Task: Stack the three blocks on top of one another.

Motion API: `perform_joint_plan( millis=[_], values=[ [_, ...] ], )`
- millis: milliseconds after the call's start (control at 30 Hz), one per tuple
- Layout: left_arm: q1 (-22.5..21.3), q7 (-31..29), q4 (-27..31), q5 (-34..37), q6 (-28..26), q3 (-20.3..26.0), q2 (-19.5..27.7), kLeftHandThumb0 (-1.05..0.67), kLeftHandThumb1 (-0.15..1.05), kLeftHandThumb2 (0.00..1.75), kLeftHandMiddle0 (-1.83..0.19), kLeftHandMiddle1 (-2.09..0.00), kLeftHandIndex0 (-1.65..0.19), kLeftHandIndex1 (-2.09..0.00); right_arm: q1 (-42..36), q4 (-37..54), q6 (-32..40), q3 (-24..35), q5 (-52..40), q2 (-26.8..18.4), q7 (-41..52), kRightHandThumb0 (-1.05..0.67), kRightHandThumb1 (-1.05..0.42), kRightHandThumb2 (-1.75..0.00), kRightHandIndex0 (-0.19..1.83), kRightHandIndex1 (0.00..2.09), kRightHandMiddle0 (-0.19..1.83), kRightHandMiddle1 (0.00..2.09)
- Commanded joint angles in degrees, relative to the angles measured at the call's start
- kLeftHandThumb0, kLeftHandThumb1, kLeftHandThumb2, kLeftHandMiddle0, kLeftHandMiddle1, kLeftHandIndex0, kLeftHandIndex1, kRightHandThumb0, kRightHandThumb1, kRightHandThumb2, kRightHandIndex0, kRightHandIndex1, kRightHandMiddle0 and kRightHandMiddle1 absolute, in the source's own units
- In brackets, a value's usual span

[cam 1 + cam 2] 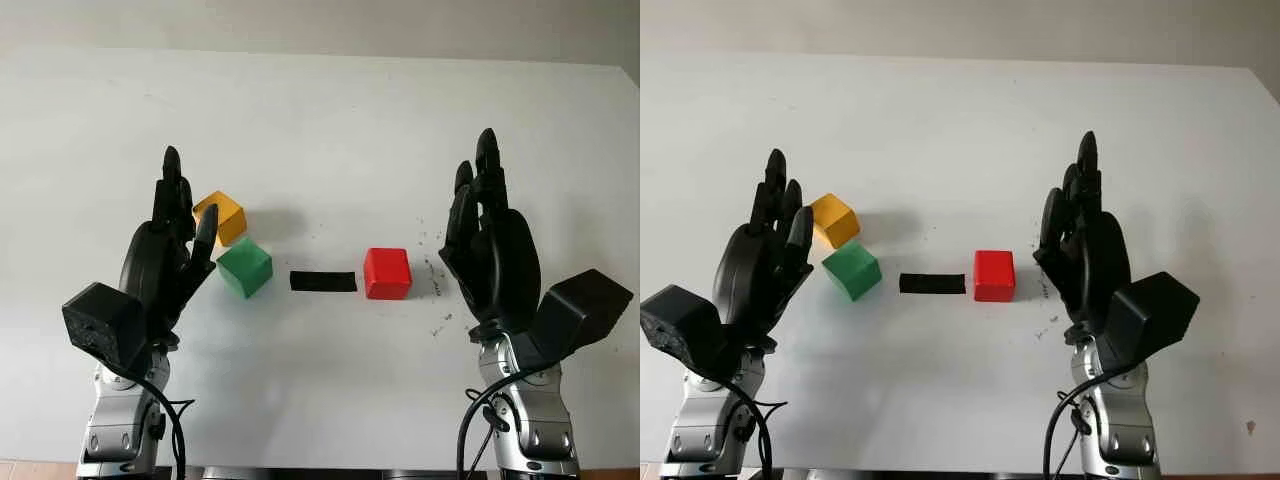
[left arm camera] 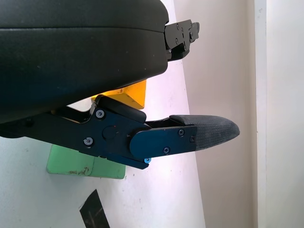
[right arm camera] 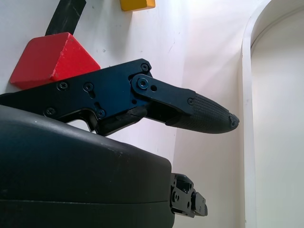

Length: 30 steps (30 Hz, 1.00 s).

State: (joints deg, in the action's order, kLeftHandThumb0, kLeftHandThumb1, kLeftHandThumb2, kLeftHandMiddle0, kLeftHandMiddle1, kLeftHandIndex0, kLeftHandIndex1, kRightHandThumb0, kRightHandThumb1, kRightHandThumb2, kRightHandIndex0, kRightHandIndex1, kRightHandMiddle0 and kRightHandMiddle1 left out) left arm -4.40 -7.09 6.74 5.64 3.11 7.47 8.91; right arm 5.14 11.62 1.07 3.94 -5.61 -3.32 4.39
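Note:
Three blocks sit apart on the white table [image 1: 330,130]. The yellow block [image 1: 222,216] is at the back left, with the green block [image 1: 245,267] just in front of it to the right. The red block [image 1: 387,273] stands right of centre. My left hand [image 1: 175,235] is open, raised just left of the yellow and green blocks and holding nothing. My right hand [image 1: 485,220] is open, raised a short way right of the red block. In the left wrist view the yellow block [image 2: 130,92] and the green block [image 2: 85,164] lie behind my thumb.
A flat black strip [image 1: 323,281] lies on the table between the green and red blocks. Small dark specks [image 1: 437,275] mark the surface right of the red block. The table's far edge meets a pale wall.

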Motion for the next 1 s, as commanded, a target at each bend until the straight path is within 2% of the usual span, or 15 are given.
perform_joint_plan(
  millis=[0,267,333,367,400,433,500,600,700,800,967],
  values=[
    [0.9,0.0,1.5,-0.1,-0.3,0.0,0.3,-0.74,1.05,0.50,0.19,-0.03,0.19,0.00,-0.3,1.0,-0.4,-0.2,-0.1,-0.2,0.2,-0.68,-1.05,-0.75,-0.19,0.00,-0.19,0.00],
    [0.7,-0.2,1.5,-0.3,-0.9,0.0,0.3,-0.76,1.05,0.51,0.19,-0.04,0.19,0.00,-0.3,1.3,1.1,-0.5,1.7,-1.5,0.2,-0.67,-1.05,-0.73,-0.19,0.00,-0.19,0.00],
    [0.6,-0.2,1.4,-0.2,-1.0,-0.1,0.2,-0.75,1.05,0.51,0.19,-0.03,0.19,0.00,-0.1,2.0,2.3,-0.7,4.4,-3.0,-0.1,-0.69,-1.05,-0.65,-0.19,0.00,-0.19,0.00],
    [0.5,-0.1,1.2,-0.1,-0.9,-0.1,0.0,-0.75,1.05,0.51,0.19,-0.03,0.19,0.00,0.5,2.3,2.6,-0.6,6.0,-4.7,0.3,-0.69,-1.05,-0.60,-0.19,0.00,-0.19,0.00],
    [0.4,-0.1,1.1,-0.1,-0.8,-0.1,-0.1,-0.75,1.05,0.50,0.19,-0.04,0.19,0.00,0.9,2.4,2.8,-0.4,6.9,-5.7,0.7,-0.69,-1.05,-0.48,-0.19,0.00,-0.15,0.02],
    [0.5,0.0,1.0,-0.2,-0.6,-0.1,-0.1,-0.75,1.05,0.49,0.19,-0.04,0.19,0.00,1.8,3.1,3.7,-0.4,8.6,-8.1,1.8,-0.68,-1.05,-0.44,-0.19,0.00,-0.14,0.03],
    [0.5,0.1,0.9,-0.5,-0.3,-0.2,-0.1,-0.74,1.05,0.50,0.19,-0.04,0.19,0.00,3.6,4.6,5.3,-0.8,13.7,-13.6,4.0,-0.68,-1.05,-0.22,-0.19,0.00,-0.08,0.06],
    [0.5,0.0,0.5,-0.4,0.2,-0.4,-0.2,-0.72,1.05,0.53,0.19,-0.02,0.19,0.00,5.6,6.3,5.1,-1.4,19.3,-20.0,7.4,-0.69,-1.01,-0.09,-0.19,0.00,-0.01,0.08],
    [0.4,0.5,0.4,-0.5,0.3,-0.6,-0.7,-0.73,1.05,0.52,0.19,-0.02,0.19,0.00,7.2,8.6,5.5,-2.0,22.2,-25.8,12.6,-0.68,-0.94,-0.04,-0.19,0.01,0.04,0.09],
    [0.4,0.5,0.6,-0.3,0.5,-0.7,-1.1,-0.72,1.05,0.53,0.19,-0.02,0.19,0.00,7.3,10.0,4.3,-3.2,25.7,-29.2,15.3,-0.67,-0.89,-0.03,-0.15,0.04,0.10,0.10],
    [0.5,0.1,0.4,0.2,0.8,-0.6,-1.2,-0.72,1.05,0.53,0.19,0.00,0.19,0.00,5.7,10.4,2.2,-5.4,29.6,-30.3,16.3,-0.66,-0.86,-0.04,-0.11,0.06,0.15,0.09]
  ],
)
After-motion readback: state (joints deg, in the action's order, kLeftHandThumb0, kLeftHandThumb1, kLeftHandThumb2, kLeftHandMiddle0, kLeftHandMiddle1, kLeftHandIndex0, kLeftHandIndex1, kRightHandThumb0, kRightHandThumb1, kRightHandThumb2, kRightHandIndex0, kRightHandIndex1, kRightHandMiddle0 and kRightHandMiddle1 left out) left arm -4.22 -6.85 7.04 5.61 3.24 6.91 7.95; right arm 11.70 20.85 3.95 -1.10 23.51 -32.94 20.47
